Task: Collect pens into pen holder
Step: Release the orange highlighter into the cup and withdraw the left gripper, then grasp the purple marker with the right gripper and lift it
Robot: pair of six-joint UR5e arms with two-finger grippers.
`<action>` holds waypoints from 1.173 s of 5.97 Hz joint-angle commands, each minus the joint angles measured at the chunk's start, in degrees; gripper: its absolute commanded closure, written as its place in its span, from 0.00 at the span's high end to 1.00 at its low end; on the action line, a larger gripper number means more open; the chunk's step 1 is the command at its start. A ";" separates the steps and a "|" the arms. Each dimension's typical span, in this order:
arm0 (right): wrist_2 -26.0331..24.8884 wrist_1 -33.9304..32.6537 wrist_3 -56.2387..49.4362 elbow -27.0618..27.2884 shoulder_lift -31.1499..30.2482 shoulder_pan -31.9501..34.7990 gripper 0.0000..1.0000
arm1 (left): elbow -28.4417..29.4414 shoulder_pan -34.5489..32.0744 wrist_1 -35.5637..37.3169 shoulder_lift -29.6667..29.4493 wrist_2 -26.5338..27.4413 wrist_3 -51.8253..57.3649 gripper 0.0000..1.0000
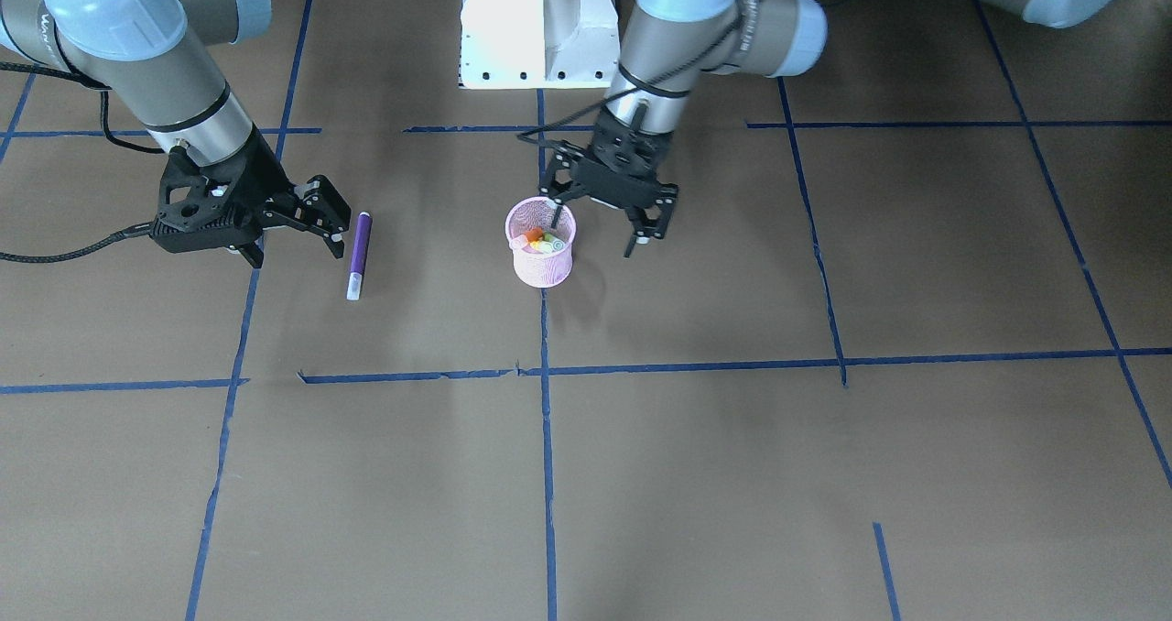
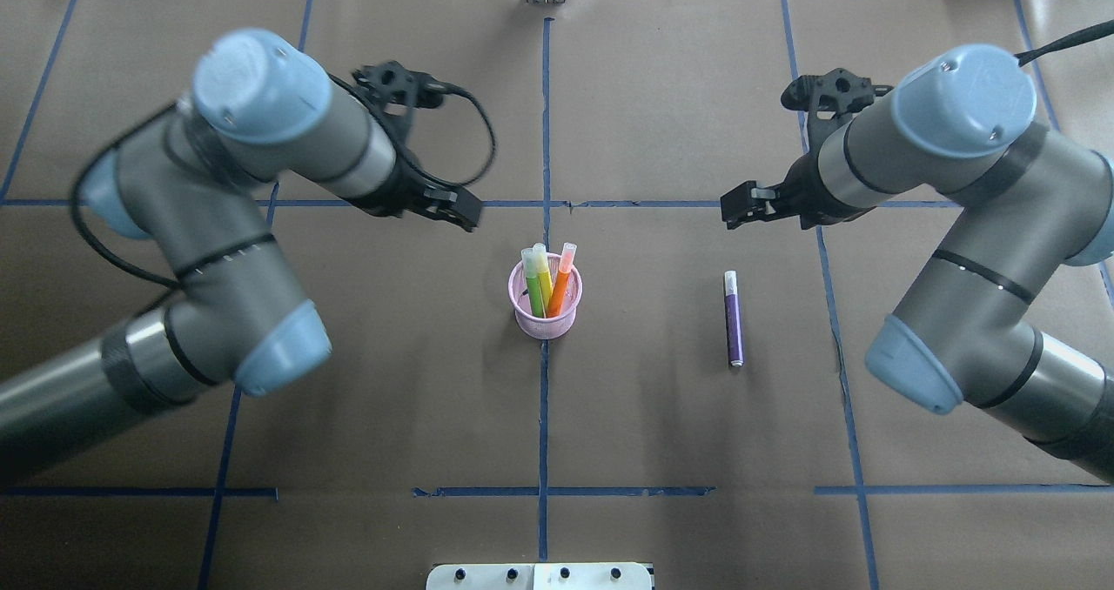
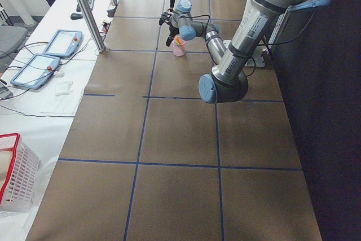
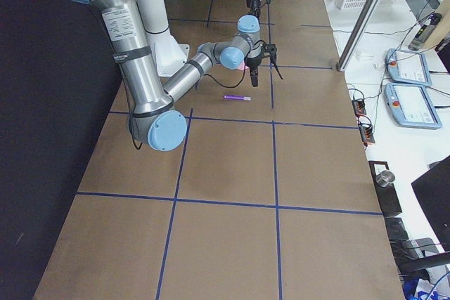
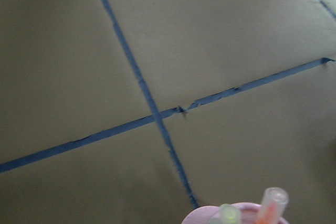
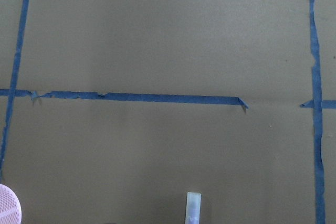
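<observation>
The pink mesh pen holder (image 1: 542, 259) (image 2: 522, 298) stands at the table's middle with a green pen (image 2: 533, 287), a yellowish pen (image 2: 543, 275) and an orange pen (image 2: 560, 284) upright in it. Their caps show at the bottom of the left wrist view (image 5: 274, 201). A purple pen (image 1: 359, 253) (image 2: 734, 320) lies flat on the table on my right side; its pale cap shows in the right wrist view (image 6: 193, 208). My left gripper (image 1: 597, 232) is open and empty, just beyond the holder. My right gripper (image 1: 298, 241) is open and empty, above the table beside the purple pen.
Blue tape lines (image 2: 545, 416) divide the brown table into squares. The white robot base (image 1: 536, 26) stands at the table's near edge. An operators' bench with tablets (image 3: 62, 43) and a red-rimmed white basket (image 3: 17, 179) runs along the far side.
</observation>
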 commanded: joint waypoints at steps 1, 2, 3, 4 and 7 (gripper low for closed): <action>-4.47 -0.06 4.24 -1.37 -0.01 -5.66 1.00 | -1.86 -5.47 5.99 5.06 -6.66 4.64 1.00; -4.66 0.28 6.17 -5.03 0.77 -7.43 0.89 | -4.13 -6.09 8.02 7.17 -6.66 4.66 1.00; -4.66 0.46 6.88 -6.90 0.96 -7.79 0.77 | -5.63 -6.19 8.31 7.89 -6.57 4.66 1.00; -4.75 0.55 7.76 -8.83 0.96 -8.06 0.70 | -5.91 -6.10 8.40 7.89 -6.49 4.57 1.00; -4.58 0.55 7.59 -10.43 1.04 -8.15 0.58 | -6.00 -6.10 8.48 7.90 -6.40 4.57 1.00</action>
